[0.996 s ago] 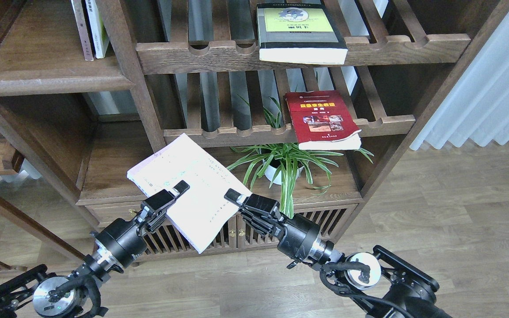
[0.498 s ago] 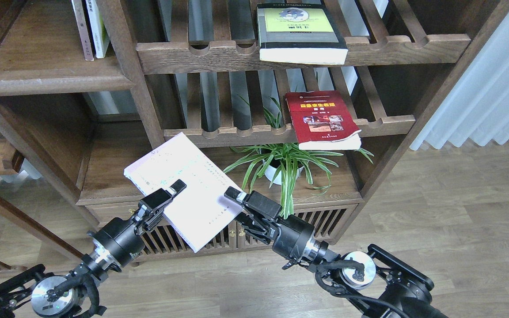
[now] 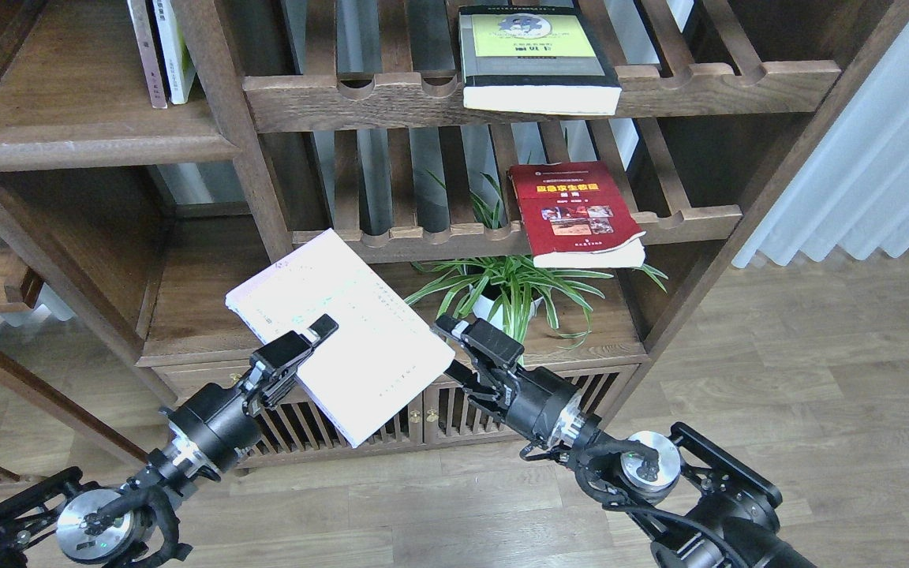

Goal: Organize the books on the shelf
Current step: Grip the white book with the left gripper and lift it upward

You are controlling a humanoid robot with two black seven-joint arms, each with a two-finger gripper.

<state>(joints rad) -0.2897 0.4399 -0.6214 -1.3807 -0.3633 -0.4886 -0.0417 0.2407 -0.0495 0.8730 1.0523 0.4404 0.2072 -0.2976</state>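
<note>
The left gripper (image 3: 314, 335) pinches the near-left edge of the pale lavender-white book (image 3: 344, 331), holding it tilted in the air in front of the cabinet, well below the solid dark-brown shelf (image 3: 91, 146) at the far left. The right gripper (image 3: 454, 330) sits just beside the book's right corner, apart from it; its fingers are spread wide.

Two upright books (image 3: 161, 51) stand on that shelf. To the right, the grey-black book (image 3: 537, 59) lies flat on the upper slatted rack (image 3: 699, 83), and the red book (image 3: 577, 213) lies on the lower rack (image 3: 423, 237). A potted spider plant (image 3: 514, 292) stands below, right behind the right gripper.
</note>
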